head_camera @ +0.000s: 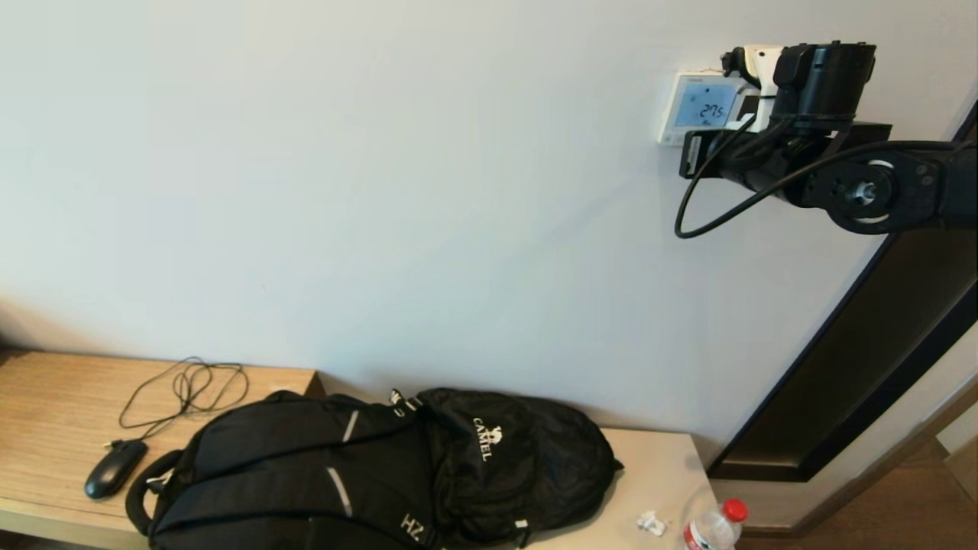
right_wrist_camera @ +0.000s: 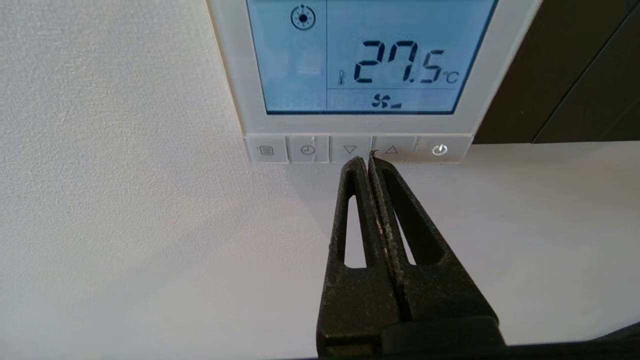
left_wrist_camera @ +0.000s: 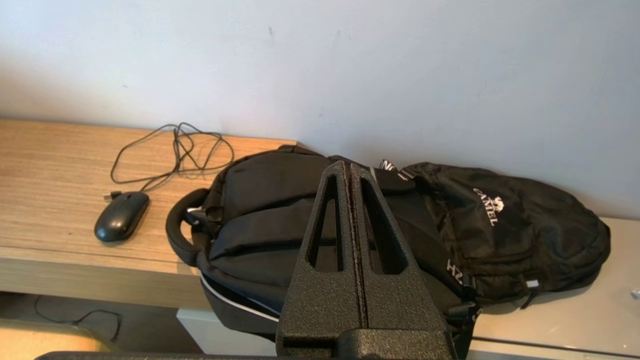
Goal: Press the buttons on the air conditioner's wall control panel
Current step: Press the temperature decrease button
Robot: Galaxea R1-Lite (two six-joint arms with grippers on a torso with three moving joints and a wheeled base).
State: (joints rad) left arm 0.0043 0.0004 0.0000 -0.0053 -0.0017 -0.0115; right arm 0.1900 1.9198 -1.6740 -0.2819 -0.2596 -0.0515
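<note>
The white wall control panel (head_camera: 699, 107) hangs on the wall at the upper right. In the right wrist view the panel (right_wrist_camera: 235, 75) shows a lit pale-blue screen reading 27.5 °C. A row of buttons (right_wrist_camera: 360, 149) runs along its bottom edge. My right gripper (right_wrist_camera: 366, 159) is shut and empty, its tips at the lower edge of the row, at the seam between the down-arrow button (right_wrist_camera: 350, 149) and the up-arrow button (right_wrist_camera: 391, 149). In the head view the right arm hides the panel's right part and the fingertips. My left gripper (left_wrist_camera: 349, 167) is shut and empty, parked above the backpack.
A black backpack (head_camera: 382, 466) lies on the bench, with a black mouse (head_camera: 114, 467) and its cable to the left. A bottle with a red cap (head_camera: 718, 527) stands at the bench's right end. A dark door frame (head_camera: 863, 359) runs right of the panel.
</note>
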